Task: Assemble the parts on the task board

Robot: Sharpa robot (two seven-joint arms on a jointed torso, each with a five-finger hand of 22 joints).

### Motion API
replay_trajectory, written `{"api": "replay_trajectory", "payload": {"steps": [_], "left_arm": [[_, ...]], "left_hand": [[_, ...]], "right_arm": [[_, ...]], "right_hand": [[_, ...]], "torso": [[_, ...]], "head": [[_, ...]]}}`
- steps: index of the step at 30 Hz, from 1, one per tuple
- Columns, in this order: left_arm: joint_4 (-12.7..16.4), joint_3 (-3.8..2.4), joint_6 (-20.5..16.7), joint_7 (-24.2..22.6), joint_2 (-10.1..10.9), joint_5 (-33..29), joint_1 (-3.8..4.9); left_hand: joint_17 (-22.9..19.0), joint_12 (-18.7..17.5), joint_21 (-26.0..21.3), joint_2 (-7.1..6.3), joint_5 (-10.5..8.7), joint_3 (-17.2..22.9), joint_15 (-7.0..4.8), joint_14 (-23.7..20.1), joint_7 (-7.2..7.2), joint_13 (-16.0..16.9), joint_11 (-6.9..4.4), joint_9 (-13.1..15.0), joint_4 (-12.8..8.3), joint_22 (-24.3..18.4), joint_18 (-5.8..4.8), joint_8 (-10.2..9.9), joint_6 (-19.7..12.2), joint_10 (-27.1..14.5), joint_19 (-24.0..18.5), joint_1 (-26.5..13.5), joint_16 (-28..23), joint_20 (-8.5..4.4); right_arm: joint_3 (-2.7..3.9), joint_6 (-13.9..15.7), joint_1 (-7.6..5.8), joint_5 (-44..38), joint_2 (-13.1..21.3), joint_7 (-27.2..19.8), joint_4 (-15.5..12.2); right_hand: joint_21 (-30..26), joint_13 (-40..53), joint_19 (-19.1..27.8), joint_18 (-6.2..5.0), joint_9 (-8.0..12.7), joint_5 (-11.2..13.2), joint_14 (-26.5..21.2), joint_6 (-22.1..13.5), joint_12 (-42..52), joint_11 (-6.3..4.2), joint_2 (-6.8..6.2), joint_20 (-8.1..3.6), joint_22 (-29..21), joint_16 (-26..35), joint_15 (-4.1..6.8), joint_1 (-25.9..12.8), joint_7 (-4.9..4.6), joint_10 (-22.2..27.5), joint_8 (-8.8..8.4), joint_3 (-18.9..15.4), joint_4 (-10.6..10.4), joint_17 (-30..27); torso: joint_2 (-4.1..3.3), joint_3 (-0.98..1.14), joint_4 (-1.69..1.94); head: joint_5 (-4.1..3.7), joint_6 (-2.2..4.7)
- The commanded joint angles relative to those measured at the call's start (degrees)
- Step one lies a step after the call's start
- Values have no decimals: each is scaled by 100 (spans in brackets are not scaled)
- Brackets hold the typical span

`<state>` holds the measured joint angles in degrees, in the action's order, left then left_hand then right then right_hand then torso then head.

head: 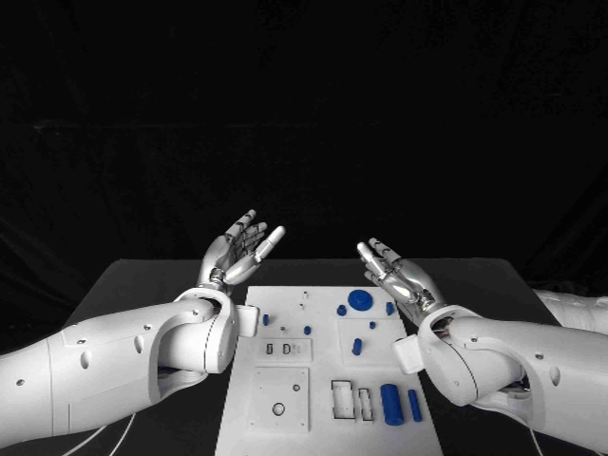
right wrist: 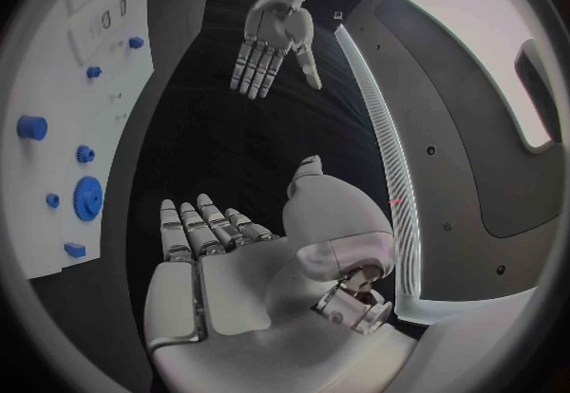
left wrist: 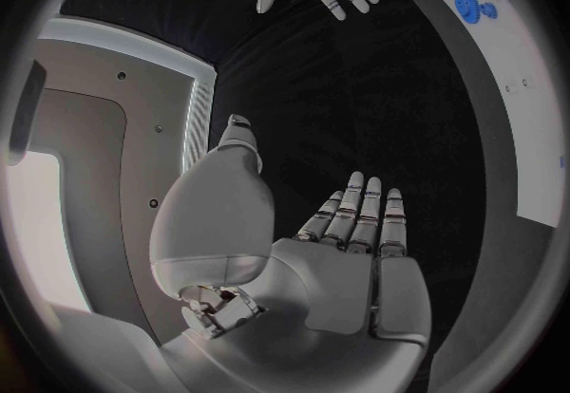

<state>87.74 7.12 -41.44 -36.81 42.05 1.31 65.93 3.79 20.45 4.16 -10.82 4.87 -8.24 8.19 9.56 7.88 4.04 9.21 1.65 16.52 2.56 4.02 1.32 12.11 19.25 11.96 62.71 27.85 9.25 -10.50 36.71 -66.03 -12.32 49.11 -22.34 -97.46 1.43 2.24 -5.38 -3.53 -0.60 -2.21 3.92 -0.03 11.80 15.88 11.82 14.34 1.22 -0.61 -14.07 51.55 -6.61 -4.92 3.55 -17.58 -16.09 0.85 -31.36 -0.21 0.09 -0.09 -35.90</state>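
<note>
I hold the left hand (head: 242, 243) and right hand (head: 394, 273) raised above the task board (head: 279, 332), fingers extended, empty. For a clean first pick, I judge one hand should descend squarely over a blue cylinder (head: 389, 397).

Blue parts (head: 360, 300), white task board (head: 279, 370)

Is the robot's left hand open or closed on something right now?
Open. The left hand is raised above the table with fingers stretched out straight and an empty palm; it holds none of the blue parts.
</note>
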Motion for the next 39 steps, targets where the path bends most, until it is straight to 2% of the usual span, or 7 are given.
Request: {"api": "replay_trajectory", "payload": {"steps": [1, 5, 13, 23, 29, 36, 39], "left_arm": [[-12, 29, 305, -925, -28, 181, 43], [-13, 30, 306, -929, -29, 182, 44], [-94, 117, 456, -675, 30, 201, -28], [-166, 261, 529, -394, 52, 254, -29], [-338, 424, 513, 157, -14, 469, -21], [-522, 537, 785, 573, -80, 614, -16], [-535, 553, 916, 682, -99, 705, 6]], "left_hand": [[49, 334, 185, -33, 11, -6, 400, 228, 92, 43, 404, 21, 83, 86, 50, 48, 128, 313, 391, 246, 425, 341], [80, 522, 678, -17, -7, 12, 673, 743, -25, 41, 689, 28, 80, 317, 109, 53, 192, 572, 1415, 239, 767, 684], [9, 658, 1186, 67, -42, 74, 531, 1450, -53, -11, 593, 51, 76, 508, 344, 77, 403, 926, 2387, 196, 822, 715], [-18, 560, 1208, 79, -47, 86, 497, 1639, 242, -44, 555, 130, 76, 470, 381, 192, 1023, 1026, 2418, 181, 577, 724], [22, 669, 1400, 143, -100, 124, 332, 2069, 688, -20, 325, 443, 74, 523, 532, 783, 2842, 1498, 2729, 25, 598, 712], [39, 693, 1394, 338, -152, 253, 278, 2300, 630, -31, 274, 512, 65, 497, 571, 932, 2979, 1733, 2757, 58, 599, 720], [36, 601, 1367, 326, -150, 261, 284, 2311, 645, -52, 292, 518, 65, 476, 570, 933, 2923, 1628, 2732, 99, 568, 724]], "right_arm": [[-109, -724, -83, -1016, 60, 482, -128], [-196, -835, -133, -1187, 97, 568, -193], [-204, -793, -243, -1379, 34, 475, 144], [-204, -1132, -526, -2027, -16, 695, 471], [-204, -1584, -728, -2584, -178, 1013, 879], [-204, -1607, -796, -3854, -396, 1357, 1366], [-201, -1490, -804, -4488, -325, 1536, 1388]], "right_hand": [[165, 52, -370, -165, -21, -47, 415, 29, 284, 118, 65, 211, 92, -160, -130, 297, -899, -174, 88, -156, -54, 76], [548, 83, -1286, -202, -26, -51, 1244, 46, 506, 103, 81, 226, 294, -440, -124, 350, -832, -378, 117, -203, -54, 201], [1401, 103, -3412, -411, -36, -38, 4035, 85, 839, 0, 113, 124, 667, -1399, 179, 448, -729, -758, 172, -280, -53, 588], [3453, 118, -6142, -616, -73, -55, 7607, 261, 1113, -648, 215, -538, 1763, -4390, 1093, 640, -600, -1407, 319, -391, -41, 2442], [7378, 174, -7630, 8, -578, -351, 8334, 3131, 1572, -607, 199, -545, 6469, -8176, 947, 1454, -694, -2943, 2255, -205, 105, 7080], [8724, 122, -8329, 295, -469, -215, 8460, 4511, 1212, -804, -39, -566, 8595, -8699, 1121, 2747, -407, -4245, 1924, 397, 837, 8001], [8857, 126, -8462, 353, -350, -175, 8463, 4875, 829, -887, -135, -562, 8878, -8744, 1147, 3105, -300, -4604, 1573, 599, 1031, 8084]], "torso": [[-1, 0, 0], [-1, 0, 0], [-35, -7, 18], [-102, -6, 83], [-102, 36, 164], [-133, 81, 253], [-238, 41, 309]], "head": [[0, -1], [0, -1], [133, -296], [163, -462], [107, -548], [0, -629], [-145, -646]]}}
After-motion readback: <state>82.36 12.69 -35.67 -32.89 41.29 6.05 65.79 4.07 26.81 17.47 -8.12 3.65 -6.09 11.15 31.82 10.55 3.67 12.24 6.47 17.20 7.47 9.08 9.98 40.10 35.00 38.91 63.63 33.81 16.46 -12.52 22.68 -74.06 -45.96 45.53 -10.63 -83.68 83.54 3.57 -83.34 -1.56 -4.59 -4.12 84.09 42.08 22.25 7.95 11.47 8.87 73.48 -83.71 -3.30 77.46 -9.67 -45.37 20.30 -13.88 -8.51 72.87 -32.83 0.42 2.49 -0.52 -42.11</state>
